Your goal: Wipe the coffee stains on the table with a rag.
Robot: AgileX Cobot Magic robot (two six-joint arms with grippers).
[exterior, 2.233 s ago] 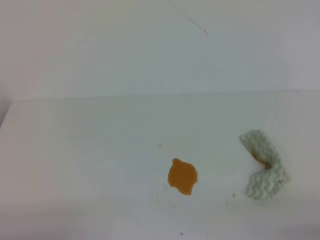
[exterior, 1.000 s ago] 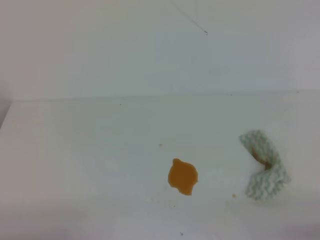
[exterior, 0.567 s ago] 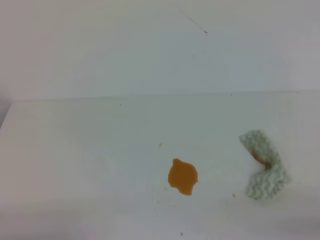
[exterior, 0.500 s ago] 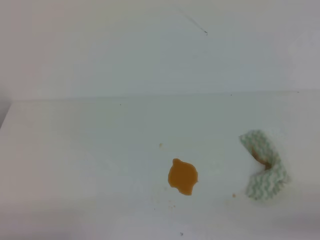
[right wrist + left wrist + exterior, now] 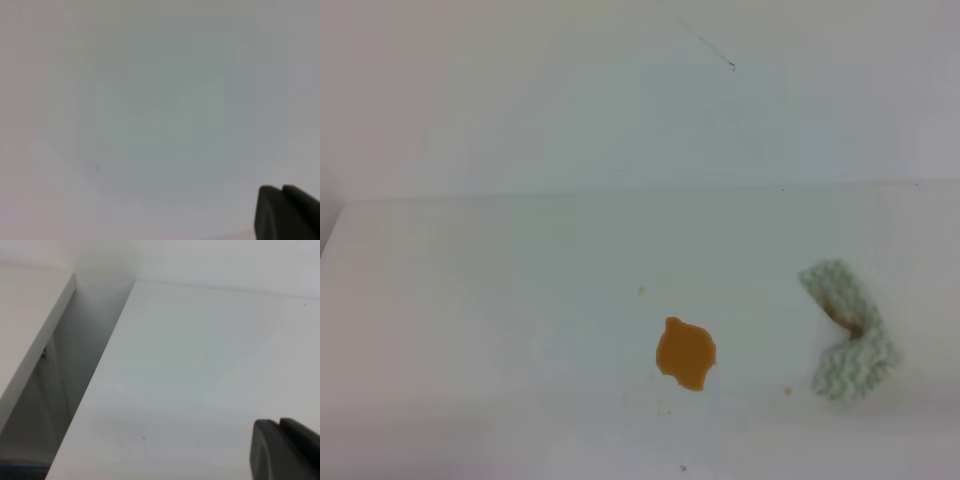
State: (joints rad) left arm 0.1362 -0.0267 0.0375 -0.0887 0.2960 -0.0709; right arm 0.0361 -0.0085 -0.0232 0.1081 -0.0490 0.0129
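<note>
1. The right gripper shows as two dark fingers pressed side by side in the lower right corner of its wrist view; its jaws are closed with nothing between them.
2. The left gripper looks the same in its own wrist view: two dark fingers tight together, jaws closed, empty, hanging above bare white table.
3. Neither gripper appears in the high view.
4. Out on the table, the coffee stains sit near the front, about mid-width: one orange-brown blob with an uneven edge and a little point at its lower end.
5. A few tiny brown specks lie around the blob, one up and to its left, one off to its right toward the rag.
6. The rag lies well to the right of the blob, apart from it: white with pale green zigzag stripes, pinched at the middle like a bow, with a brown smudge at the pinch.
7. A pale wall rises behind the table.
</note>
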